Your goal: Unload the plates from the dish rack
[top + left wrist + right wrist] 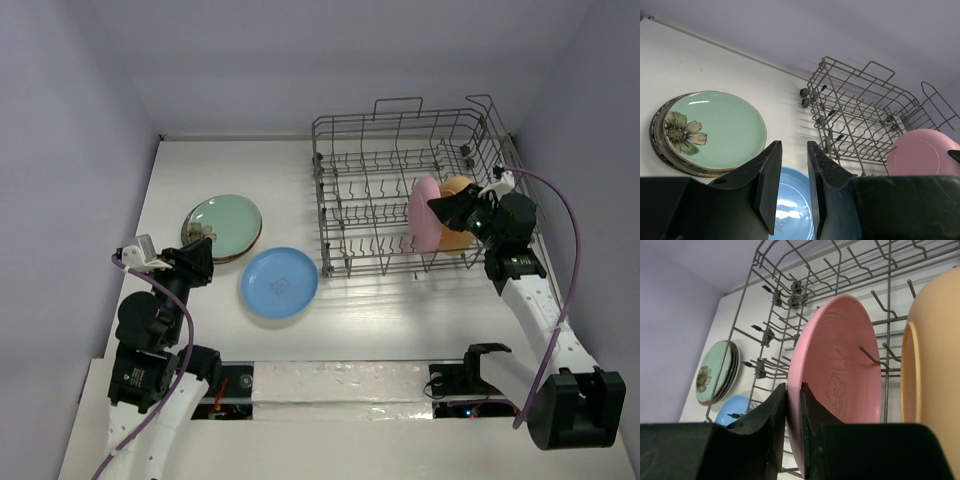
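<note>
Right fingers point(784, 430) pinch the glossy pink plate point(840, 365) at its rim (bear drawing seen only from this wrist); left fingers point(772, 185) narrowly parted, empty.

No readable text, no labels

We read the dish rack point(400, 190) as bare grey metal wire with a dull finish. The pink plate point(840, 385), mint green plate point(715, 127) and sky blue plate point(279, 282) all look glazed, smooth and glossy, with bright highlights, while the orange-yellow plate point(935, 380) looks smooth but more satin than shiny. The table point(200, 170) is matt white, and the left gripper point(793, 150) fingers point(767, 190) look like matt black plastic, faintly grainy.
</note>
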Tool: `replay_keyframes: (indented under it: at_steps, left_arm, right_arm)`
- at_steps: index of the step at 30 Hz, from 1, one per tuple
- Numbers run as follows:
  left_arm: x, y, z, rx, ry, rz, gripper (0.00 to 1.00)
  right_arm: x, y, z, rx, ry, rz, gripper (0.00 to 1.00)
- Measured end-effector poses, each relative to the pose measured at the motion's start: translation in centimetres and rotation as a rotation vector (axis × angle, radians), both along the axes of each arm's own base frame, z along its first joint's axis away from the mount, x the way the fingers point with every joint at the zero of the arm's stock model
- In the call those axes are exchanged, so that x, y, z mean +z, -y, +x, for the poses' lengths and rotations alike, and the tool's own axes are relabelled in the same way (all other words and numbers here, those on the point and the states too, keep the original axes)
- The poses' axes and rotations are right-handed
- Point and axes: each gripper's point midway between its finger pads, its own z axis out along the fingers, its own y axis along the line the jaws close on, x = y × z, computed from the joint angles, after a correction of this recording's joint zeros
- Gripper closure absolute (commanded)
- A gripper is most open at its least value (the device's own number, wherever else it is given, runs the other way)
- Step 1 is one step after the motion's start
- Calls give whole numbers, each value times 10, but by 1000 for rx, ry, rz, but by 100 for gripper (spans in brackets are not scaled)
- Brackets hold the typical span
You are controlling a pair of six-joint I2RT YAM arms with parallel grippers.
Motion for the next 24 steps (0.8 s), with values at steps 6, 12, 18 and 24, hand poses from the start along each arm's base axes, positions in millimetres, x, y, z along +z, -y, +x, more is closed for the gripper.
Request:
replay_keyframes:
  at_steps: [6,12,18,24]
  left_arm:
    - [0,0,0,0,0,0,76]
    - [0,0,0,0,0,0,76]
    - [0,0,0,0,0,0,76]
    - [0,0,0,-1,0,0,76]
  right_arm:
    - [11,-11,-3,57,25,46,100]
    - [23,-17,-1,96,35,85,100]
    - [55,-23,-1,130,88,122,100]
    - [134,-27,-16,175,302,87,100]
